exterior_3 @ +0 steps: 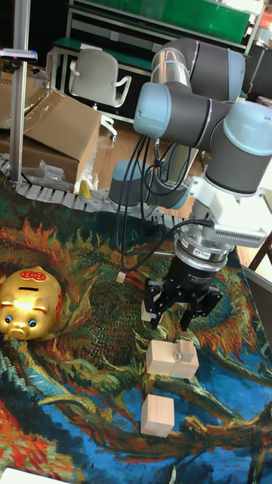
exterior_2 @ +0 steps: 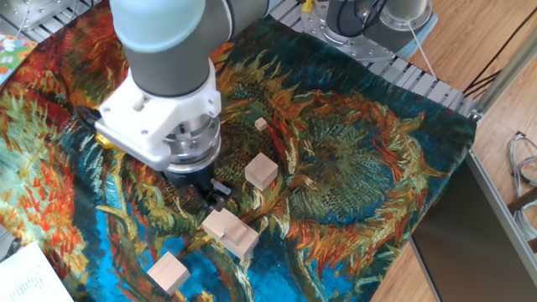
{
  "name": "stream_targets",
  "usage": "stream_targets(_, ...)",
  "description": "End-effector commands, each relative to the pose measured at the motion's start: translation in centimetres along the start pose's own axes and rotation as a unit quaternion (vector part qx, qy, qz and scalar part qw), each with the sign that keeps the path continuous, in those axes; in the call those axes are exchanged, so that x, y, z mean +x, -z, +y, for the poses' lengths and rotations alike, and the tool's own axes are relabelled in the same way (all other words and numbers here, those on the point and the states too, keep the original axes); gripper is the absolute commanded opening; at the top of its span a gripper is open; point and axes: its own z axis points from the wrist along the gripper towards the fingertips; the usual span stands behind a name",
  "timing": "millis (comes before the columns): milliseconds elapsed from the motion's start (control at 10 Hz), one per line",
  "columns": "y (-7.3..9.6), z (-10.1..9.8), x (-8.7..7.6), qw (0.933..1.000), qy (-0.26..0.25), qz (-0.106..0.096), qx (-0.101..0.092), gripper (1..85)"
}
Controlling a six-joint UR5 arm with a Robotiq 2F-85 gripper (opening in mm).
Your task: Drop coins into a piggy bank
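The gold piggy bank (exterior_3: 30, 302) with red marks on its back sits at the left of the patterned cloth in the tall fixed view. In the fixed view the arm hides it. My gripper (exterior_3: 173, 314) hangs open with nothing between its fingers, well to the right of the pig and just above a pale double wooden block (exterior_3: 172, 359). A small silvery disc (exterior_3: 184, 349), apparently a coin, stands on that block. In the fixed view the gripper (exterior_2: 210, 195) points down just behind the same block (exterior_2: 228, 231).
More pale blocks lie around: one behind the gripper (exterior_2: 262, 170), one near the front (exterior_2: 169, 272), and a tiny cube farther back (exterior_2: 261, 124). The cloth (exterior_2: 361, 168) ends at a metal rail on the right. The arm's own base (exterior_2: 377, 21) stands at the back.
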Motion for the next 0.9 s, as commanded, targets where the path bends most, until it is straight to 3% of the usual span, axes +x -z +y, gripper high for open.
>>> stream_targets(0,-0.1,2.0,0.1,0.9995,-0.013,0.021,-0.02,55.0)
stream_targets(200,-1.2,3.9,-1.6,0.9994,-0.021,0.017,-0.024,55.0)
stream_targets(800,-1.8,2.7,-1.8,0.9997,0.012,0.022,-0.008,55.0)
